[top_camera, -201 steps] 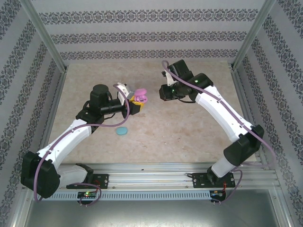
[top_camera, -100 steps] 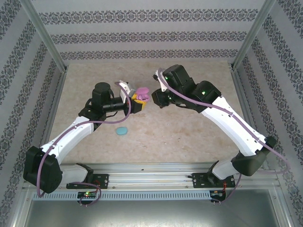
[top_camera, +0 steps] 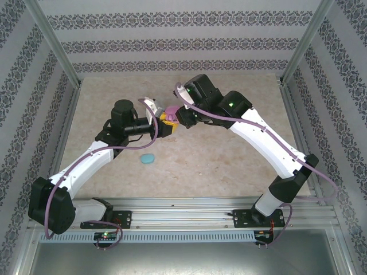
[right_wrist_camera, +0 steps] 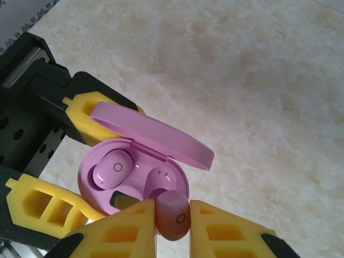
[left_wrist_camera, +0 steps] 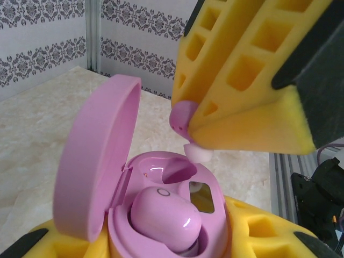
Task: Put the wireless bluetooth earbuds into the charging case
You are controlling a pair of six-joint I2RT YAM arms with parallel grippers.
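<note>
My left gripper (top_camera: 163, 124) is shut on the pink-purple charging case (right_wrist_camera: 91, 185), which it holds above the table with its lid (left_wrist_camera: 91, 166) swung open. One pink earbud (left_wrist_camera: 161, 212) sits in the case's near socket. The other socket (right_wrist_camera: 162, 180) is empty. My right gripper (right_wrist_camera: 173, 221) is shut on a second pink earbud (right_wrist_camera: 173, 214), held between its yellow fingers (left_wrist_camera: 242, 80). That earbud's pale tip (left_wrist_camera: 198, 152) hangs just above the empty socket, close to the case's rim.
A cyan oval case (top_camera: 148, 158) lies on the beige table (top_camera: 229, 166) in front of the left arm. Patterned walls and metal posts (top_camera: 54, 51) close in the sides and back. The near rail (top_camera: 189, 203) carries both arm bases.
The right arm has swung left, bringing its earbud from some way off right up to the open case. The left arm moved slightly at first, then held still.
</note>
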